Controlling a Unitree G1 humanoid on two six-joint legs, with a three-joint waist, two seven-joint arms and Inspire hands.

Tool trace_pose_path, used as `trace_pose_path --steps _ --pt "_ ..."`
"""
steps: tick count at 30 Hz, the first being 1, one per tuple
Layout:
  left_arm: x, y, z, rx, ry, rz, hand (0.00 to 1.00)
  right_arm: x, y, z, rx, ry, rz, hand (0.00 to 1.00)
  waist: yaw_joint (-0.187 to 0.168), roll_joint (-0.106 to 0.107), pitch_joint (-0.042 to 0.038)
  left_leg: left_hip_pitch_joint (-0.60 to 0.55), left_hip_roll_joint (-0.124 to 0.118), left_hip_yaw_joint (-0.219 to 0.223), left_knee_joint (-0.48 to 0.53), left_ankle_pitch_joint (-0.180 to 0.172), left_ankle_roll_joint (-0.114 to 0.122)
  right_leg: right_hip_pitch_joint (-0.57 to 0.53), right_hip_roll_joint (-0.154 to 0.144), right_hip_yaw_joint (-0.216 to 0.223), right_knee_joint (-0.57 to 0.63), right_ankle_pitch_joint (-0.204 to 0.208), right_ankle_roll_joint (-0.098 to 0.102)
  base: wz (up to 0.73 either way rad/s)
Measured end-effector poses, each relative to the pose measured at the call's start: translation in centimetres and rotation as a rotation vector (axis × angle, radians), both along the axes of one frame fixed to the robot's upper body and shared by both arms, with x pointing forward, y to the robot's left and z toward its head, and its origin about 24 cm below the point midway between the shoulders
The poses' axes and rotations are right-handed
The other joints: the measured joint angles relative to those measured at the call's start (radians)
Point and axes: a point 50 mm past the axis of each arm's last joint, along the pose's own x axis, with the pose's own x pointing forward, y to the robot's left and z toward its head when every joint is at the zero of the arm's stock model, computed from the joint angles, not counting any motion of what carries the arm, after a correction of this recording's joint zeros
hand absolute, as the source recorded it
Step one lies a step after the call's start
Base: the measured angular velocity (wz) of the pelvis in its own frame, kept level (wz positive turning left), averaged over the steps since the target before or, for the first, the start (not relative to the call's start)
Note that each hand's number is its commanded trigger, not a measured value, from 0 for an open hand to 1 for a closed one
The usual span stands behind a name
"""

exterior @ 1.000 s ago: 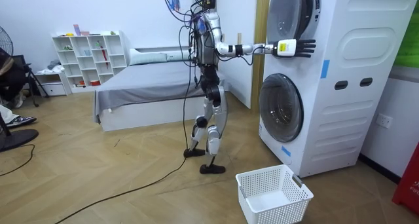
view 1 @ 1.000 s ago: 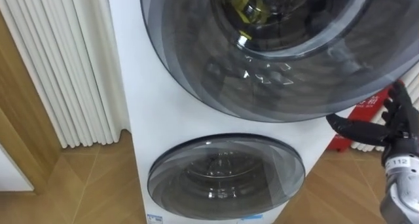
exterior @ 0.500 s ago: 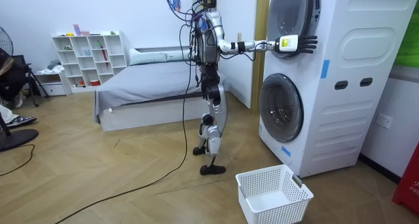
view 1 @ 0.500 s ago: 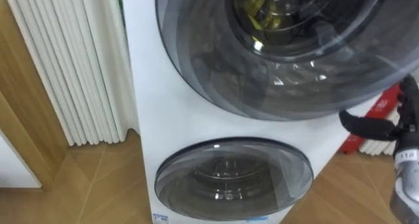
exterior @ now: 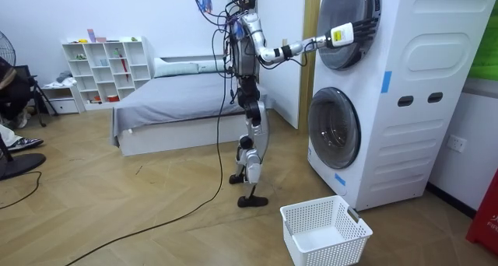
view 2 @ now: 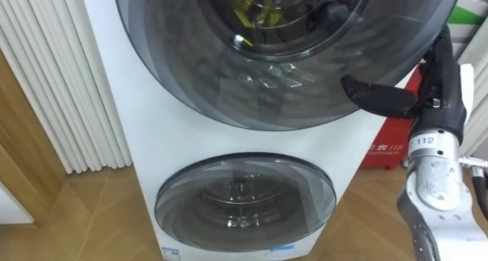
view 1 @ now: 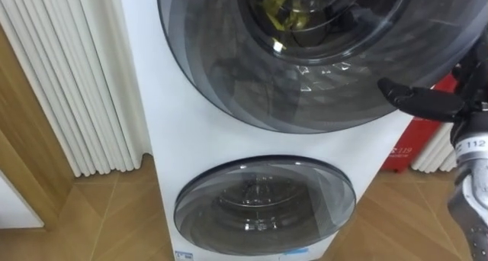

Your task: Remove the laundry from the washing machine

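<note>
The upper washing machine door (view 1: 305,62) is a round dark glass pane and stands closed. Behind the glass lies something yellow (view 1: 280,5), likely clothes in the drum. My right hand (view 2: 441,82) is open at the door's right rim, its fingers pointing up and its thumb reaching left onto the rim. In the room view I stand upright in front of the stacked white machines (exterior: 420,87), with the right hand (exterior: 354,30) raised to the upper door.
The lower machine's door (view 1: 264,204) is closed too. A white pleated curtain hangs to the left and a red object (view 1: 404,150) stands behind the machines on the right. A white laundry basket (exterior: 324,231) sits on the floor by the machines.
My right hand has risen from below the upper door's right side up to its rim. The eye view has shifted a little as well.
</note>
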Motion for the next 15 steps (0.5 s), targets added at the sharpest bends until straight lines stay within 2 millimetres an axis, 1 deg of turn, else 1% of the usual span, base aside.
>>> trace_pose_path --steps 7,15 --pt "0.11 -0.03 0.0 -0.005 -0.004 -0.003 0.0 -0.07 -0.07 0.39 -0.012 -0.018 0.002 0.0 0.0 -0.005 -0.0045 0.003 0.0 0.001 0.001 0.0 0.0 0.001 0.0 -0.01 -0.001 0.0 0.0 0.0" --pt "0.14 -0.11 -0.01 -0.006 -0.004 -0.01 0.0 -0.1 0.01 0.57 -0.016 -0.037 0.014 0.0 0.0 -0.006 -0.0042 0.008 0.001 0.003 0.0 0.0 0.0 0.002 0.0 -0.012 -0.002 0.0 0.0 0.0"
